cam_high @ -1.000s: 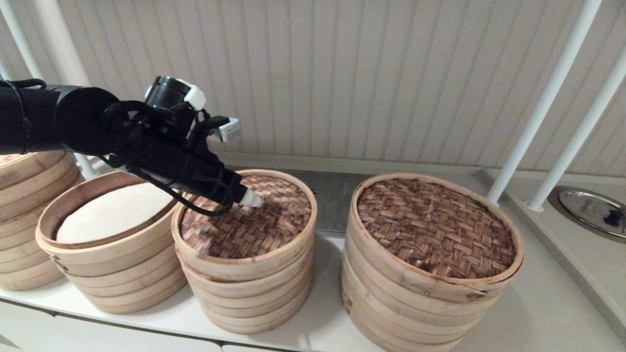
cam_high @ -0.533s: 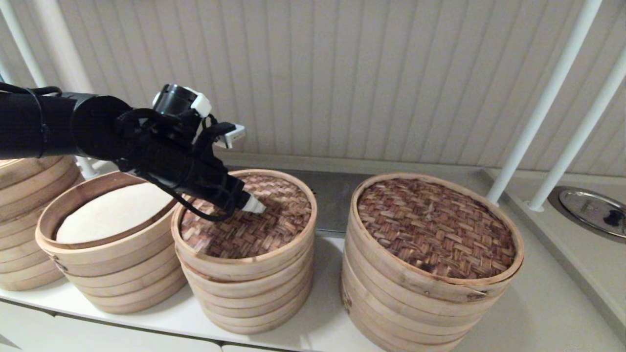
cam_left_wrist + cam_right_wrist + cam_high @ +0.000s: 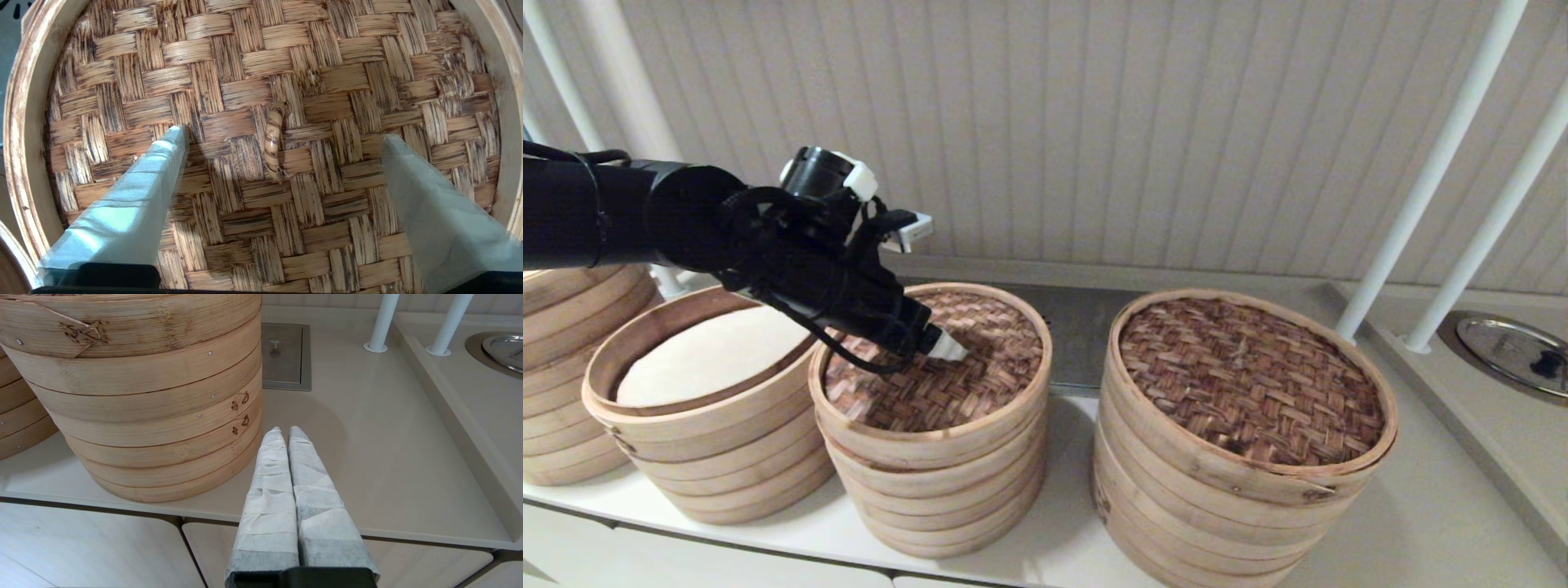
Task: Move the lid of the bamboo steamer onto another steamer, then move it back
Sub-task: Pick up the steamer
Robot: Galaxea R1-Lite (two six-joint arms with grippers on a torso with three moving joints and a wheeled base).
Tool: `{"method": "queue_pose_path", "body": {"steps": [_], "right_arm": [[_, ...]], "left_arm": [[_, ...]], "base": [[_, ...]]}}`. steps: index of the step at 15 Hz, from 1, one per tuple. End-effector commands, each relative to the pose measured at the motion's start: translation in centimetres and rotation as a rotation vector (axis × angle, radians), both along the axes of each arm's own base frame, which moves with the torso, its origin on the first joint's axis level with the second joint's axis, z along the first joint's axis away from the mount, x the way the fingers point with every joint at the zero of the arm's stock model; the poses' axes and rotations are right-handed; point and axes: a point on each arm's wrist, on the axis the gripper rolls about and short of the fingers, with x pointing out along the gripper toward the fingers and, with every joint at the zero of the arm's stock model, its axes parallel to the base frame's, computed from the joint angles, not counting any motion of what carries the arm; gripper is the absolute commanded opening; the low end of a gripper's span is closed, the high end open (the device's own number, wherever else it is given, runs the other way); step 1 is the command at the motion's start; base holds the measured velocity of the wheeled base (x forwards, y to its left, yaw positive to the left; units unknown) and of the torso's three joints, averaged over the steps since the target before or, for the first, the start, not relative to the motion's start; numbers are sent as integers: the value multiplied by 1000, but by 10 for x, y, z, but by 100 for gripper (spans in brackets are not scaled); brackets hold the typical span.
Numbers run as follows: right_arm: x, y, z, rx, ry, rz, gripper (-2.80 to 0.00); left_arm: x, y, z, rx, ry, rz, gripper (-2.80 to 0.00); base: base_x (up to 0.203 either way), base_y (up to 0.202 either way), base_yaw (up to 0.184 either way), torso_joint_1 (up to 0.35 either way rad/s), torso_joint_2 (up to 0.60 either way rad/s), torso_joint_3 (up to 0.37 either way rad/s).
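So the left gripper (image 3: 282,134) hung spread wide just over the lid (image 3: 935,371) on the middle steamer, its loop handle (image 3: 273,141) between the fingers. Best to drop straight, then pinch. Right gripper (image 3: 282,435) sat pressed together beside the counter (image 3: 367,457).

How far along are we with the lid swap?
Apparently halfway: the bamboo steamer lid sits on the middle steamer, while the left steamer stands open. In hand: the left claw is open, straddling the lid's loop handle. Left: grip, lift, return it. Right claw parked, shut.
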Motion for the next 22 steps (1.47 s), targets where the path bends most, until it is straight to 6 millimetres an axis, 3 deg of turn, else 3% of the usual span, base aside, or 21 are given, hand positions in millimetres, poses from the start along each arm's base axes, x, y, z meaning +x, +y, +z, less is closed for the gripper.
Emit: {"method": "queue_pose_path", "body": {"steps": [1, 10, 22], "right_arm": [[0, 0, 0, 0, 0, 0, -280], [0, 0, 0, 0, 0, 0, -280], [0, 0, 0, 0, 0, 0, -280]], "left_arm": [[-1, 0, 1, 0, 0, -3, -280], [-8, 3, -1, 2, 14, -3, -280], [-15, 6, 21, -42, -67, 7, -280]], "base": [[0, 0, 0, 0, 0, 0], [0, 0, 0, 0, 0, 0], [0, 0, 0, 0, 0, 0]]}}
